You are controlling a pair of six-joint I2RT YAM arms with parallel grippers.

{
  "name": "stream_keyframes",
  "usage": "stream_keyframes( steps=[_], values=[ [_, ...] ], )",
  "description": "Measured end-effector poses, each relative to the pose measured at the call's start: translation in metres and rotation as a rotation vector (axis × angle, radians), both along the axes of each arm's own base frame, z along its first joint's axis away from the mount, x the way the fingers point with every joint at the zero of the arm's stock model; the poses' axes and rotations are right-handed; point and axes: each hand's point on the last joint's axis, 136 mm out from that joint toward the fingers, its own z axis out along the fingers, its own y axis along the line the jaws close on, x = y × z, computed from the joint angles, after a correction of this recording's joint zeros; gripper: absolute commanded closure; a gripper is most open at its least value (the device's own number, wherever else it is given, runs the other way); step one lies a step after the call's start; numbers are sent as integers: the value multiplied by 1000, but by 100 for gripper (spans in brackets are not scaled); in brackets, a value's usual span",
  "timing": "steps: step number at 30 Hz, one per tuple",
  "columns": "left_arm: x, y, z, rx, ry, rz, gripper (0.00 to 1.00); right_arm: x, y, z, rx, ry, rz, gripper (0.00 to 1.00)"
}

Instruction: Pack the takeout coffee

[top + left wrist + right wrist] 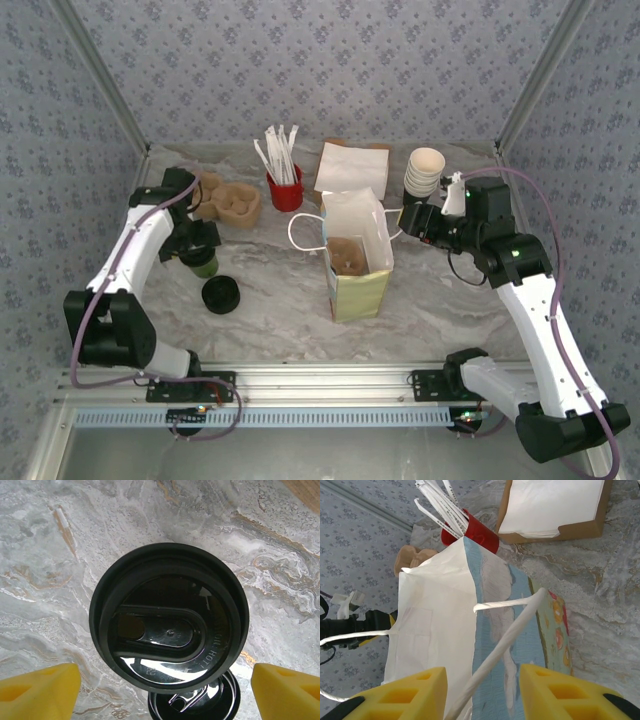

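Observation:
The takeout coffee [206, 266] is a dark green cup standing at the left of the marble table, capped with a black lid [167, 625]. My left gripper [195, 245] hangs right over it. Its yellow fingers [40, 692] stand wide apart on either side of the lid, and the left gripper [165, 670] is open. A second black lid [220, 294] lies on the table beside the cup [200, 705]. The white-and-yellow paper bag [355, 260] stands open at the centre. My right gripper [412, 218] is at its right side, open, with the bag's string handle [520, 617] passing between the jaws [482, 670].
A red holder of white sticks [285, 188], a brown box of napkins [352, 168] and a stack of cream cups [424, 172] line the back. A pulp cup carrier [232, 202] lies behind the left gripper. Brown cardboard sits inside the bag [350, 258].

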Motion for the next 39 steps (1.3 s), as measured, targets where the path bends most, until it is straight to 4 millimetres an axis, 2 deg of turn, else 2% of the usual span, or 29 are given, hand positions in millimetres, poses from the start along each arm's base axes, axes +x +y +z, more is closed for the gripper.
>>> stream_keyframes(
  steps=[35,39],
  values=[
    [5,0,-15,-38,80,-37,17,1,0,-1,0,3,1,56],
    [7,-1,-16,-41,79,-45,20,1,1,-2,0,4,1,56]
  ],
)
